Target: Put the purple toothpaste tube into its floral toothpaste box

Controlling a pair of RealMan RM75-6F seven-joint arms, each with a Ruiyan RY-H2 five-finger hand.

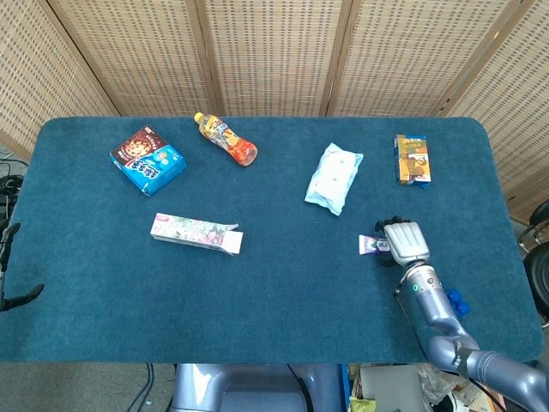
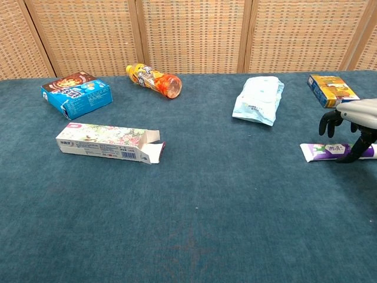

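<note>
The purple toothpaste tube (image 1: 370,245) lies flat on the blue table at the right, and only its left end shows past my right hand (image 1: 405,239). In the chest view the tube (image 2: 318,152) still rests on the cloth. There my right hand (image 2: 352,125) arches over it, dark fingers hanging on the far side and the thumb reaching down at the near side. The floral toothpaste box (image 1: 196,232) lies left of centre with its open flap end (image 2: 154,148) facing right. My left hand (image 1: 7,257) hangs off the table's left edge, fingers apart and holding nothing.
At the back stand a blue snack box (image 1: 148,159), an orange drink bottle (image 1: 226,139), a pale blue wipes pack (image 1: 334,177) and a small yellow-blue carton (image 1: 412,159). A small blue object (image 1: 455,299) shows beside my right forearm near the table's front right edge.
</note>
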